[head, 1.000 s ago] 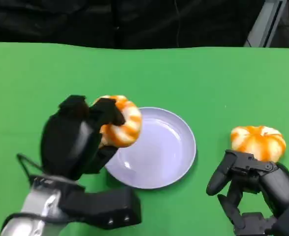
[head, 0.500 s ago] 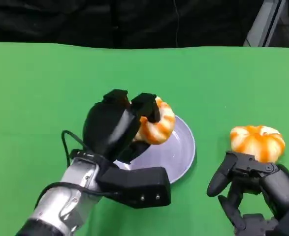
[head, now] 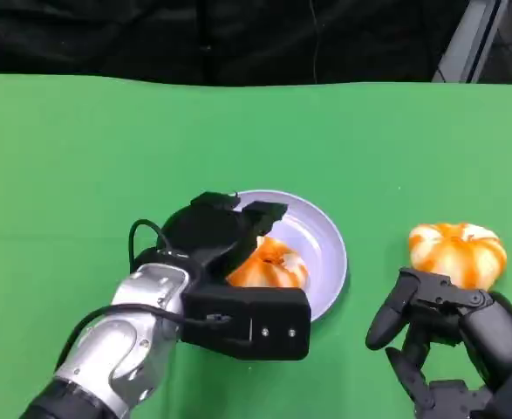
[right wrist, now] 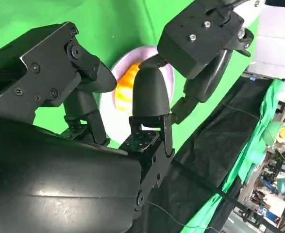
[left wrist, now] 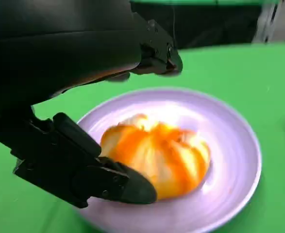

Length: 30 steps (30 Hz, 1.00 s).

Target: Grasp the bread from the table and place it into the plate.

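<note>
Bread [head: 269,266] sits in the plate [head: 325,236], between our left hand's [head: 216,240] fingers [left wrist: 108,182]; the left wrist view shows them spread open around it, one touching its side. Our right hand [head: 452,327] hovers over the green worktop [head: 81,157], fingers apart and holding nothing, with a second bun [head: 458,251] just behind its knuckles.
</note>
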Available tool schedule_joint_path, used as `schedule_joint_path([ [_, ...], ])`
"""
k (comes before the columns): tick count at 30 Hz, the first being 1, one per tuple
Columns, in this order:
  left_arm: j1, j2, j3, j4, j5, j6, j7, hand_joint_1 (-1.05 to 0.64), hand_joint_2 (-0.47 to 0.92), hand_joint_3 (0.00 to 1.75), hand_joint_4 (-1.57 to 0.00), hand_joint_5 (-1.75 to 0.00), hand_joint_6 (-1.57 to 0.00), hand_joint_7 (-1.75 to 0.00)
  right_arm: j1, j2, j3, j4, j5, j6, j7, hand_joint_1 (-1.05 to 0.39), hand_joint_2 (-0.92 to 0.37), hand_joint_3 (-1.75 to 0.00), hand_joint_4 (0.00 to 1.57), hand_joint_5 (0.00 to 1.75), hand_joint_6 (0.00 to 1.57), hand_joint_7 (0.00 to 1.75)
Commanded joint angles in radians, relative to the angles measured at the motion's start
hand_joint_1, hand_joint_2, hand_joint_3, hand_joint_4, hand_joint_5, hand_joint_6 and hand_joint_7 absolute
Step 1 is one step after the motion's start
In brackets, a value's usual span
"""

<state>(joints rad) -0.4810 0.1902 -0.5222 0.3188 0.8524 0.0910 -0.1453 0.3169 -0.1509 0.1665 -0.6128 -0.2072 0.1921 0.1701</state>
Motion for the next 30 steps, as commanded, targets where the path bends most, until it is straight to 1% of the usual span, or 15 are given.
schedule_joint_path([
  [1, 0.030, 0.059, 0.001, -0.088, -0.016, 0.044, -0.136, -0.84, 0.92, 0.46, 0.00, 0.00, -0.06, 0.00, 0.009, -0.011, -0.004, -0.023, -0.005, -0.004, -0.004, 0.07, -0.43, -1.19, 0.76, 1.62, 0.71, 1.36],
  [5, 0.094, 0.111, 0.060, -0.233, -0.087, 0.051, -0.215, -0.84, 0.92, 0.48, 0.00, 0.00, -0.06, 0.00, 0.018, -0.010, -0.002, -0.035, -0.006, -0.002, -0.004, 0.06, -0.42, -1.19, 0.76, 1.61, 0.71, 1.37],
  [8, 0.116, 0.127, 0.077, -0.285, -0.114, 0.057, -0.240, -0.82, 0.92, 0.47, -0.01, 0.00, -0.07, -0.01, 0.021, -0.009, -0.002, -0.040, -0.006, 0.001, -0.004, 0.06, -0.42, -1.19, 0.76, 1.61, 0.71, 1.37],
  [12, 0.223, 0.169, 0.188, -0.434, -0.236, -0.015, -0.209, -0.62, 0.92, 0.34, -0.19, -0.11, -0.20, -0.07, 0.036, -0.006, 0.001, -0.053, -0.004, 0.003, -0.006, 0.07, -0.42, -1.20, 0.77, 1.61, 0.71, 1.37],
  [14, 0.268, 0.174, 0.232, -0.480, -0.283, -0.034, -0.201, -0.58, 0.92, 0.31, -0.23, -0.14, -0.24, -0.08, 0.040, -0.004, 0.000, -0.052, 0.001, -0.004, -0.007, 0.08, -0.42, -1.20, 0.77, 1.62, 0.71, 1.37],
  [15, 0.300, 0.174, 0.262, -0.504, -0.318, -0.053, -0.190, -0.50, 0.92, 0.29, -0.39, -0.23, -0.32, -0.11, 0.041, -0.003, 0.000, -0.050, 0.002, -0.010, -0.008, 0.09, -0.42, -1.21, 0.77, 1.62, 0.71, 1.38],
  [17, 0.373, 0.170, 0.324, -0.543, -0.386, -0.098, -0.157, -0.41, 0.92, 0.26, -0.53, -0.34, -0.41, -0.13, 0.041, -0.003, 0.001, -0.047, 0.001, -0.015, -0.011, 0.10, -0.41, -1.22, 0.77, 1.63, 0.71, 1.39],
  [18, 0.401, 0.169, 0.343, -0.552, -0.404, -0.119, -0.139, -0.36, 0.92, 0.25, -0.57, -0.45, -0.47, -0.12, 0.041, -0.003, 0.002, -0.048, -0.002, -0.014, -0.011, 0.10, -0.41, -1.23, 0.77, 1.63, 0.71, 1.39],
  [21, 0.482, 0.164, 0.392, -0.561, -0.441, -0.198, -0.075, -0.29, 0.92, 0.24, -0.60, -0.70, -0.59, -0.08, 0.040, -0.004, 0.001, -0.050, -0.001, -0.012, -0.011, 0.10, -0.41, -1.23, 0.78, 1.64, 0.71, 1.40],
  [23, 0.544, 0.154, 0.429, -0.559, -0.467, -0.266, -0.021, -0.26, 0.92, 0.25, -0.62, -0.76, -0.66, -0.10, 0.039, -0.001, -0.002, -0.048, 0.007, -0.012, -0.010, 0.10, -0.41, -1.24, 0.78, 1.64, 0.71, 1.40],
  [25, 0.601, 0.134, 0.458, -0.551, -0.503, -0.341, 0.030, -0.20, 0.92, 0.25, -0.59, -0.98, -0.74, -0.16, 0.037, 0.000, -0.004, -0.048, 0.011, -0.010, -0.010, 0.09, -0.41, -1.24, 0.77, 1.64, 0.70, 1.41],
  [26, 0.623, 0.123, 0.470, -0.545, -0.521, -0.376, 0.051, -0.17, 0.92, 0.25, -0.56, -1.11, -0.75, -0.27, 0.036, -0.001, -0.004, -0.048, 0.010, -0.008, -0.009, 0.09, -0.40, -1.24, 0.77, 1.64, 0.70, 1.41],
  [27, 0.649, 0.104, 0.485, -0.535, -0.548, -0.417, 0.075, -0.14, 0.92, 0.27, -0.55, -1.22, -0.67, -0.58, 0.035, -0.001, -0.005, -0.048, 0.012, -0.005, -0.008, 0.09, -0.41, -1.24, 0.77, 1.64, 0.70, 1.41],
  [28, 0.670, 0.088, 0.497, -0.527, -0.569, -0.453, 0.097, -0.10, 0.88, 0.37, -0.57, -1.28, -0.64, -0.80, 0.034, -0.001, -0.006, -0.048, 0.013, -0.004, -0.007, 0.09, -0.41, -1.24, 0.76, 1.64, 0.70, 1.41],
  [30, 0.709, 0.058, 0.518, -0.523, -0.602, -0.497, 0.126, -0.06, 0.67, 0.80, -0.64, -1.34, -0.68, -1.02, 0.031, -0.004, -0.008, -0.046, 0.012, -0.004, -0.006, 0.09, -0.41, -1.24, 0.76, 1.63, 0.69, 1.41],
])
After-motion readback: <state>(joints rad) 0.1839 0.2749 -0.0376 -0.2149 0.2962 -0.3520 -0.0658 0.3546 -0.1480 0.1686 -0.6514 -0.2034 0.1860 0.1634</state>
